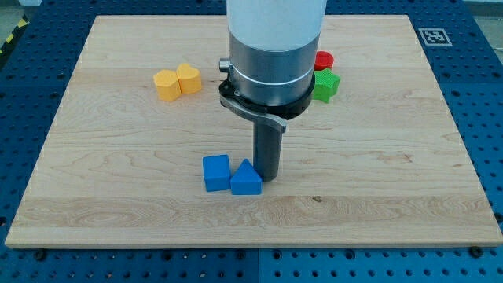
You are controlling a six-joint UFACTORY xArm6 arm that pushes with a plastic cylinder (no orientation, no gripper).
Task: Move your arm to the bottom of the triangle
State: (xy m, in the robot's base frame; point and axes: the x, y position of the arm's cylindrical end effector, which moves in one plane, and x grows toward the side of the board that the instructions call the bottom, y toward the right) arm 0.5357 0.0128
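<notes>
A blue triangle block point(246, 178) lies on the wooden board point(377, 157) below the view's middle. A blue cube point(216, 172) touches its left side. My tip point(268, 178) stands on the board right against the triangle's right side, level with its lower half. The rod rises from there into the grey arm body point(271, 55), which hides part of the board behind it.
A yellow hexagon block point(167, 84) and a yellow heart block point(189, 79) sit together at the upper left. A green star block point(324, 85) and a red block point(324, 60) peek out at the arm's right, partly hidden.
</notes>
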